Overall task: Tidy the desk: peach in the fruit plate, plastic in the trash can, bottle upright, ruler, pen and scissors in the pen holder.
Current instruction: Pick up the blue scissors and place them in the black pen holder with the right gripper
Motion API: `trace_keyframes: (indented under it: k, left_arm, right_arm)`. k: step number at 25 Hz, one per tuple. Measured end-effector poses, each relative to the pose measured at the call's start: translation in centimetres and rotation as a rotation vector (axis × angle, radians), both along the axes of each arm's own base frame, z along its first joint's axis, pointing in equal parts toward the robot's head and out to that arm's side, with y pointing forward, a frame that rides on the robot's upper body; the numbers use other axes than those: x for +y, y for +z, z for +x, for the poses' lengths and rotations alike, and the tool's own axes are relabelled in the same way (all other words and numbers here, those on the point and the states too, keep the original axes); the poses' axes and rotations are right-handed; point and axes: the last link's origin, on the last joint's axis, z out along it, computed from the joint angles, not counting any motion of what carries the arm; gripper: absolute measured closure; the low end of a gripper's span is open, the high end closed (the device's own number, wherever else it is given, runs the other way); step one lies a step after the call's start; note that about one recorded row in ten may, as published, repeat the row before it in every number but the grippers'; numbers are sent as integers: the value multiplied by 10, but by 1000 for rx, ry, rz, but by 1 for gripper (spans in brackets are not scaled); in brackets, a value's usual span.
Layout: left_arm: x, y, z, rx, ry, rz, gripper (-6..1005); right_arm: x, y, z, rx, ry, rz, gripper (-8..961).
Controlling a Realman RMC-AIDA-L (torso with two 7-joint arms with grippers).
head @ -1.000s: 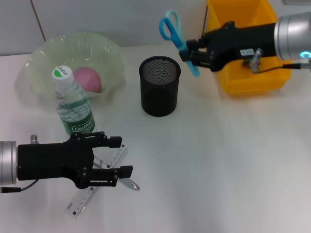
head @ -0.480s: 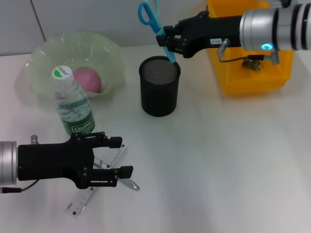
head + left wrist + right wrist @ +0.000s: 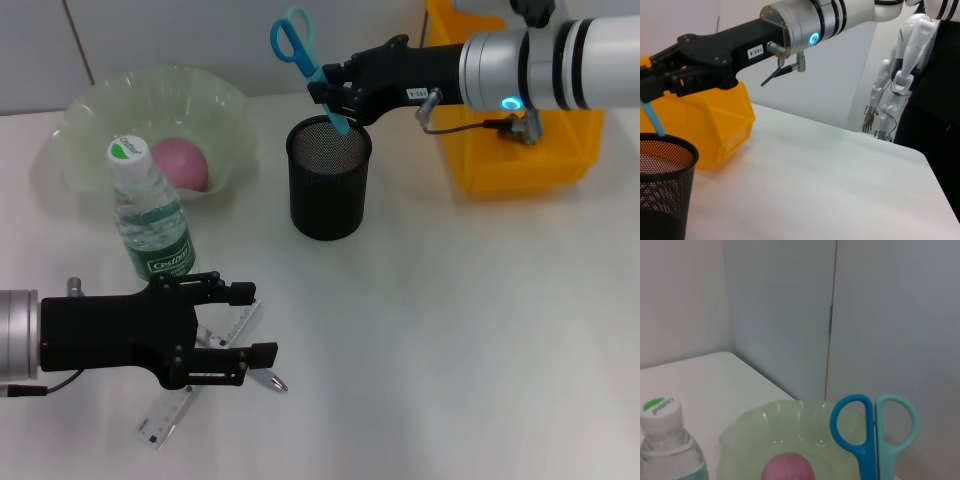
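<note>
Scissors (image 3: 308,62): light, stiff, small, with smooth plastic loops and sheath, so likely a bit slippery; best pinched across the sheathed blade just below the handles, as here. Held by the right hand (image 3: 338,96), clamped on the blade, handles up and tilted away, blue sheath tip right at the rim of the pen holder (image 3: 329,178), apparently just dipping into its mouth. Light blue and darker blue loops side by side, blades closed. Pen holder black mesh, upright on the table (image 3: 470,320), near the yellow trash can (image 3: 520,165).

Left hand (image 3: 235,336) low over the near table, fingers apart, above the clear ruler (image 3: 170,417) and the silver-tipped pen (image 3: 268,380), neither gripped. Both thin, flat-lying, probably fiddly to pick up.

Bottle (image 3: 150,215) upright; peach (image 3: 180,163) in the fruit plate (image 3: 90,110).
</note>
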Motion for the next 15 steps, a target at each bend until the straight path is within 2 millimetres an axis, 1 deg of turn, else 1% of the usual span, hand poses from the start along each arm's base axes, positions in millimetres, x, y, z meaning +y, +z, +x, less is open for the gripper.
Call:
trace_keyframes:
  k: [4,8,15]
  left_arm:
    - [1,1,0,0,7,0,206]
    - [2,2,1,0,12,0,206]
    - [3,3,0,2,17,3,206]
  right_arm:
    - [-1,-8,6,19,14,12,707]
    - [-2,-11,8,34,22,19,705]
    - [-4,-19,12,17,14,3,701]
